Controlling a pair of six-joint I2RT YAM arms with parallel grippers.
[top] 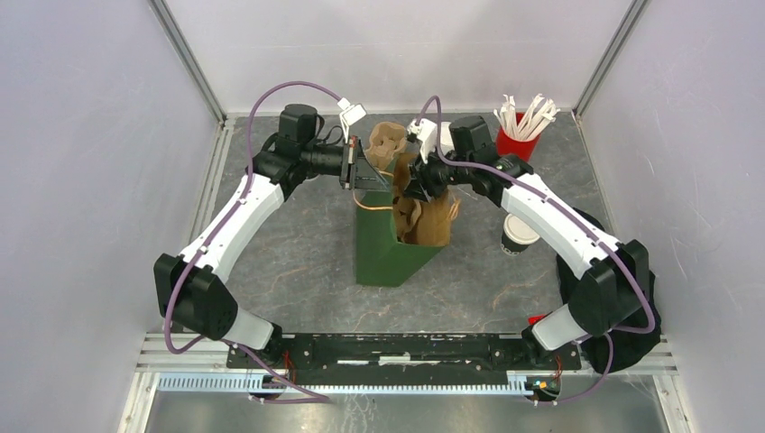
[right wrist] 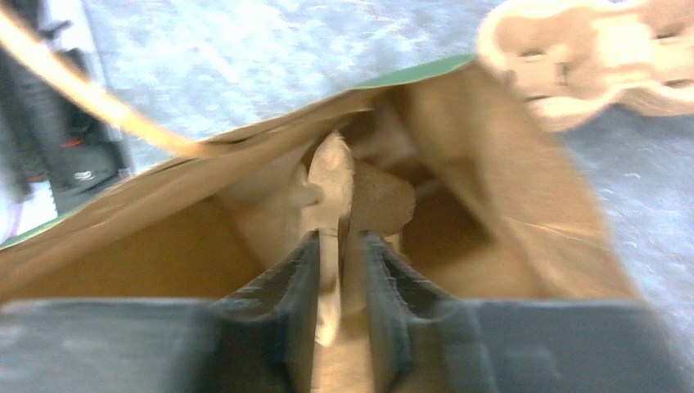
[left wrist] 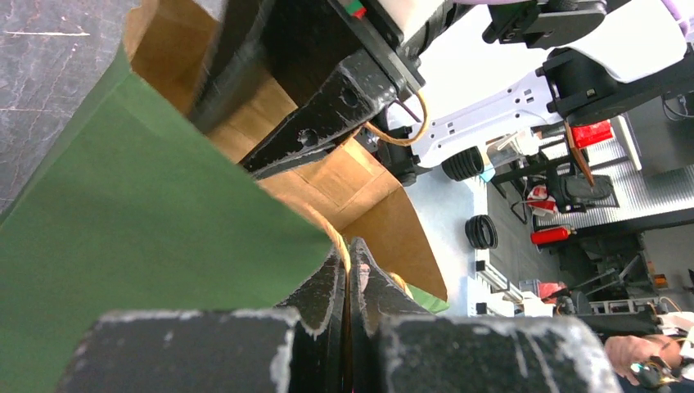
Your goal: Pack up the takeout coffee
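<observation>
Left gripper [left wrist: 348, 270]: clamped on the handle of the green, brown-lined paper bag [top: 383, 257] at frame centre, which I judge props its mouth open. Right gripper [right wrist: 340, 254]: opening around a moulded pulp cup carrier [right wrist: 331, 172] inside the bag. The black paper coffee cup with white lid [top: 519, 234] stands unpacked, right of the bag.

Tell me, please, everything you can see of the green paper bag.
The green paper bag stands on the table between the arms, mouth open upward. Its outside is green and its inside plain brown paper, with a tan handle loop at the rim. The left tool is shut on its handle loop. The right tool reaches into the mouth, opening around a pulp cup carrier that sits partly inside.
</observation>
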